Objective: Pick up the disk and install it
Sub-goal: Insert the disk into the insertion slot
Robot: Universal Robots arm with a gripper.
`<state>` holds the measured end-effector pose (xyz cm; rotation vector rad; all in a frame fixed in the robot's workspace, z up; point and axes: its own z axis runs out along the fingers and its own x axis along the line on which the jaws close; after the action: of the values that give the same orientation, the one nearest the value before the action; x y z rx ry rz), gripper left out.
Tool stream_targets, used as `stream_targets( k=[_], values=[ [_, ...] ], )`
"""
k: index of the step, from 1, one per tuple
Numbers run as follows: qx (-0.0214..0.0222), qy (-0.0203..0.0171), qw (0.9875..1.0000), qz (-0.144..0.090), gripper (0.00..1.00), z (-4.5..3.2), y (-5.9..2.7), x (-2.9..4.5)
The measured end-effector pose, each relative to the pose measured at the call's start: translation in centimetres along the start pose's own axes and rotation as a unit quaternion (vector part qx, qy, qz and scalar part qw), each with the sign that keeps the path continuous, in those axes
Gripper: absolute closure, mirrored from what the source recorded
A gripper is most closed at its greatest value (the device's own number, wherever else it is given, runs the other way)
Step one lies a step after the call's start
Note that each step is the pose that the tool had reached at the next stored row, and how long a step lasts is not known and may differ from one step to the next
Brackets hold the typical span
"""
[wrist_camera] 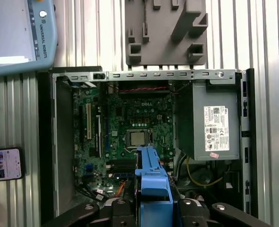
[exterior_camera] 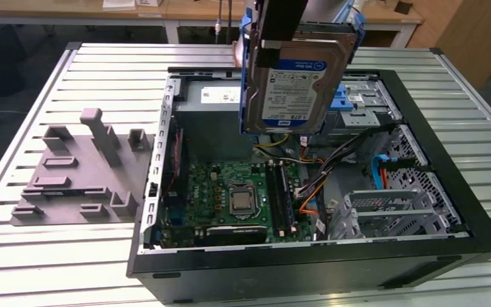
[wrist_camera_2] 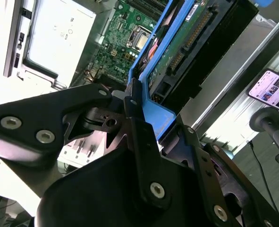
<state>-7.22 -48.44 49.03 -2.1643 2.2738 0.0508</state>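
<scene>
Disk [exterior_camera: 301, 83] is picked up: the end effector [wrist_camera_2: 151, 111] is clamped on its blue frame, holding it upright in the air over the open case [exterior_camera: 314, 256] on the bench [exterior_camera: 75, 256]. Installing remains; it is not yet seated inside.

The disk [exterior_camera: 301, 80] is clear of everything, upper middle of the exterior view: standing on end, silver body, blue-and-white label facing out, blue plastic frame down both long edges. In the second wrist view its green circuit-board side shows at upper right, frame clamped in my pincer [wrist_camera_2: 151, 113].
</scene>
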Motion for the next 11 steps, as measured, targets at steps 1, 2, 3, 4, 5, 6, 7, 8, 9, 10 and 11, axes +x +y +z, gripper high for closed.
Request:
stream_targets(
  k=[1, 2, 3, 4, 5, 6, 7, 8, 9, 10, 11],
  values=[
    [0.0000, -0.0001, 1.0000, 0.000, 0.64, 0.01, -0.01, 0.15],
    [0.0000, 0.0000, 1.0000, 0.000, 0.64, 0.01, -0.02, 0.34],
    [0.0001, -0.0001, 1.0000, 0.000, 0.64, 0.01, -0.03, 0.56],
    [0.0001, -0.0001, 1.0000, 0.000, 0.64, 0.02, -0.04, 0.80],
    [0.0001, -0.0001, 1.0000, 0.000, 0.64, 0.01, -0.05, 1.07],
    [0.0001, -0.0001, 1.0000, 0.000, 0.64, 0.01, -0.07, 1.34],
    [0.0000, -0.0001, 1.0000, 0.000, 0.64, 0.00, -0.08, 1.59],
    [0.0001, -0.0001, 1.0000, 0.000, 0.64, 0.00, -0.09, 1.83],
    [0.0001, -0.0001, 1.0000, 0.000, 0.64, 0.00, -0.10, 2.00],
    [0.0001, -0.0001, 1.0000, 0.000, 0.64, 0.00, -0.12, 2.14],
    [0.0000, 0.0000, 1.0000, 0.000, 0.64, 0.00, -0.13, 2.24]
  ],
)
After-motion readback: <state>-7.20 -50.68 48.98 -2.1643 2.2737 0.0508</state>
